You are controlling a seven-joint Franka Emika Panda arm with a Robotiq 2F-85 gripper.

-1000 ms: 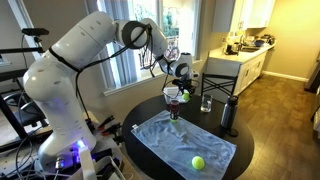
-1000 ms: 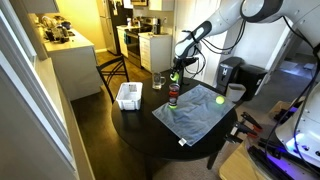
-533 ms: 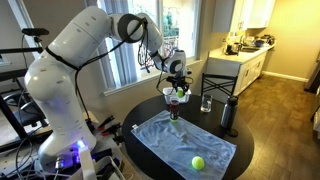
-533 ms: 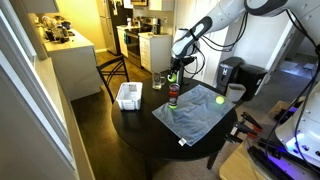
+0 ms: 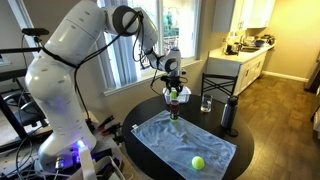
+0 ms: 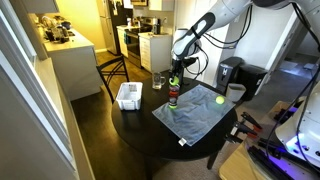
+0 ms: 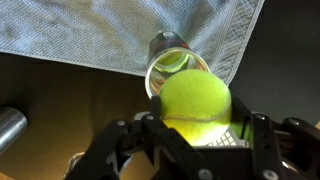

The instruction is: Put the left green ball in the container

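The round dark table (image 5: 150,110) is carrying a grey-blue towel (image 5: 180,142), on which the brighter green ball (image 5: 198,162) is lying well apart from the arm. The gripper (image 5: 176,90) is clamping the left green ball (image 7: 195,103) between its fingers (image 7: 262,135), holding it directly above the red-rimmed container (image 7: 168,52), which is standing at the towel's edge.

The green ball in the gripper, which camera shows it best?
Wrist view: the green ball sits large in the middle, held by the gripper. Both exterior views show only a small green speck there.
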